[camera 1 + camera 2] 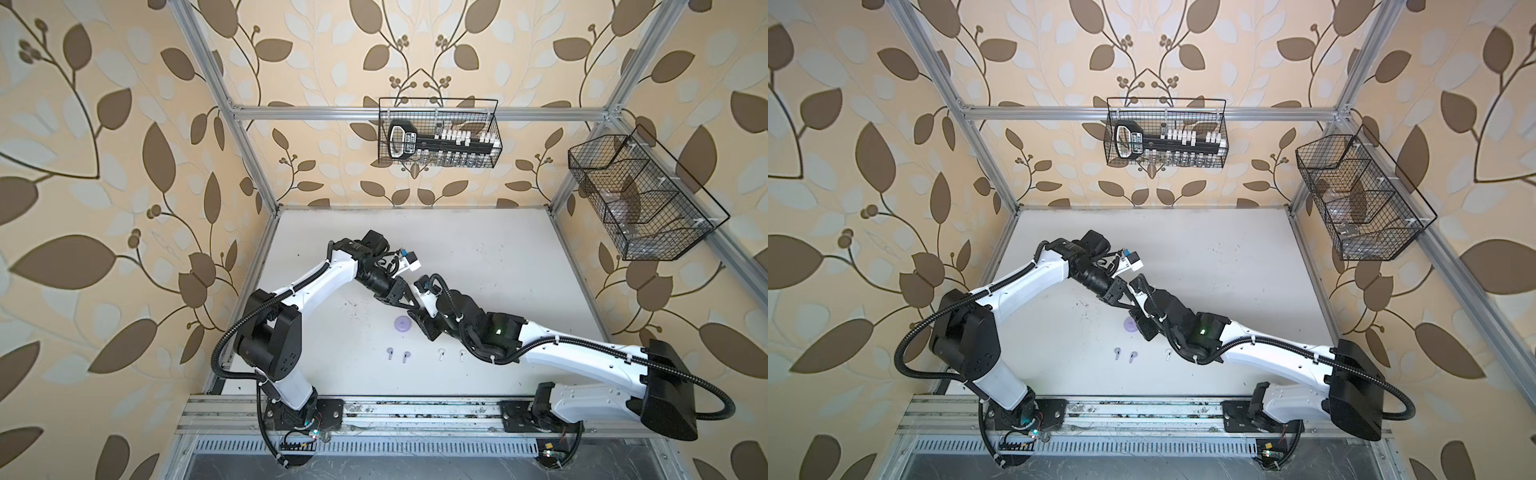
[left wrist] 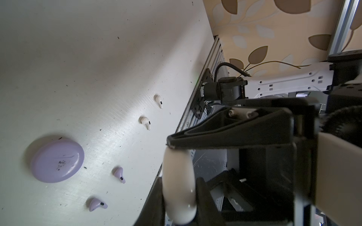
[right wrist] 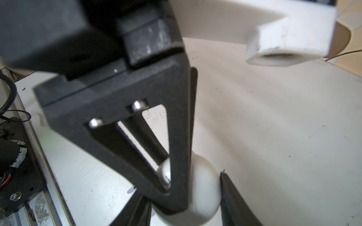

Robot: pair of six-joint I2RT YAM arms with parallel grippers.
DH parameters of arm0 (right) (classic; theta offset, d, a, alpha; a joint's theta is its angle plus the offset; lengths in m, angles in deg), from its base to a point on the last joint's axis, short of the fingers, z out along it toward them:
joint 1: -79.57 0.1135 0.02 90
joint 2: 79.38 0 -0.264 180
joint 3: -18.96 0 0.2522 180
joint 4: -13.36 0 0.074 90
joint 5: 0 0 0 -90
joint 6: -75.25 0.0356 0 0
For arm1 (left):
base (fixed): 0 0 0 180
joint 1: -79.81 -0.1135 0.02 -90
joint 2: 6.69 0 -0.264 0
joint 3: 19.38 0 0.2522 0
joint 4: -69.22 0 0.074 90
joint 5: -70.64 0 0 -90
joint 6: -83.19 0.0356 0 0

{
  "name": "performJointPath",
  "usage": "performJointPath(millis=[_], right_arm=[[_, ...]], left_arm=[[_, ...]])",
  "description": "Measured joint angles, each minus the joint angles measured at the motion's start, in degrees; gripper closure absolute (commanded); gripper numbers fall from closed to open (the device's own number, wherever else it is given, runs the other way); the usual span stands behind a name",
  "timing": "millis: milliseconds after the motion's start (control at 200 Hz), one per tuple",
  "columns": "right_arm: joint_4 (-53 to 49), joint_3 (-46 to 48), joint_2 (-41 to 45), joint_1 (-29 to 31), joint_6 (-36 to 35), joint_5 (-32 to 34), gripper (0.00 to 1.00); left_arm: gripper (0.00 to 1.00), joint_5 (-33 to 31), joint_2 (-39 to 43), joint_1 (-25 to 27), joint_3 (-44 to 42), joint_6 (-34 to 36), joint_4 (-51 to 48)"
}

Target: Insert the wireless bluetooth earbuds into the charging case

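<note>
Case before earbuds: on the white table (image 1: 498, 266), two lilac earbuds (image 1: 390, 353) lie loose in a row near the front edge, where my arms are mounted. The lilac case (image 1: 402, 323) sits near them toward the table's middle, with its lid shut. Over the middle, my left end effector (image 2: 169, 144) is closed, its tips against the rim of the white case (image 3: 205, 187). Whether they pinch its lid I cannot tell. My right end effector (image 3: 186, 199) clamps that case from both sides. Further right along the row, two white earbuds (image 1: 440, 353) lie untouched. By my reading, nothing is seated yet: both cases need opening, then all four earbuds go in.
</note>
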Motion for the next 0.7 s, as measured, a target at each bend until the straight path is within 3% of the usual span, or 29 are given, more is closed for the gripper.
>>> performJointPath(millis=[100,230,365,545,705], right_arm=[[-0.15,0.00,0.00,0.00,0.00,0.02,0.69],[-0.20,0.00,0.02,0.00,0.04,0.33,0.42],[-0.26,0.04,0.72,-0.28,0.37,1.09,0.26],[-0.90,1.33,5.84,0.07,1.73,2.38,0.21],[-3.56,3.50,15.32,-0.09,7.28,4.92,0.18]], left_arm=[[0.87,0.15,-0.26,0.00,0.17,0.04,-0.35],[0.88,0.35,-0.94,0.00,0.87,0.33,-1.11],[0.88,0.87,-1.68,0.66,1.62,2.05,-1.70],[0.87,0.87,-2.05,1.14,3.08,3.50,-2.01],[0.81,-0.37,-2.38,1.14,3.23,5.18,-1.57]])
